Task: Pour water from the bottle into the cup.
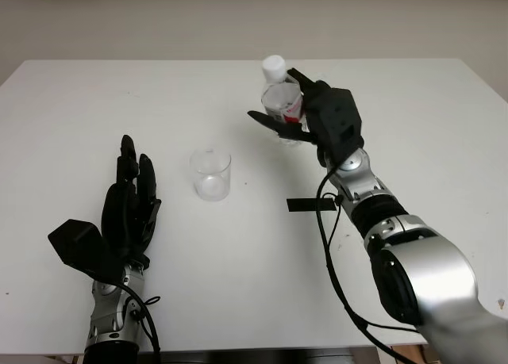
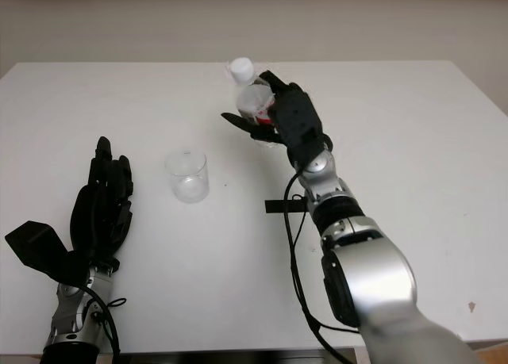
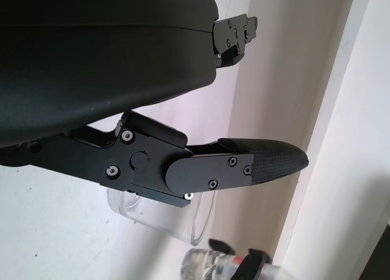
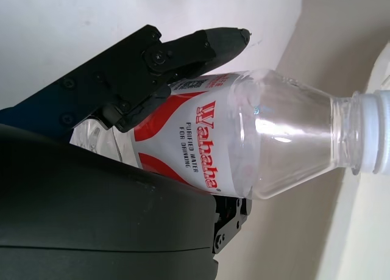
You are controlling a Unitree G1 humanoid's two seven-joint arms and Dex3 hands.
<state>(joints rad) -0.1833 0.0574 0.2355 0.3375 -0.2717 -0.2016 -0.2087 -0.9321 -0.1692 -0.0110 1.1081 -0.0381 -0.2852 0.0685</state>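
Clear plastic makes up the bottle, which has a white cap and a red-and-white label; the right hand grips it around the body and holds it upright above the far middle of the white bench. A clear, empty-looking cup stands on the bench, nearer the robot and to the left of the bottle, well apart from it. The left hand is open over the near left part of the bench, beside the cup without touching it. A small black strip lies on the bench next to the right forearm.

From the right eye, the bottle and cup keep the same layout.

At the left wrist, one of that hand's black fingers reaches across with nothing in its grip; past it stand the cup and, further off, the gripped bottle.

At the right wrist, the fingers press against the label, which reads "Wahaha" in red with "purified water for drinking". The bottle has a clear shoulder, a ribbed neck and its white cap screwed on.
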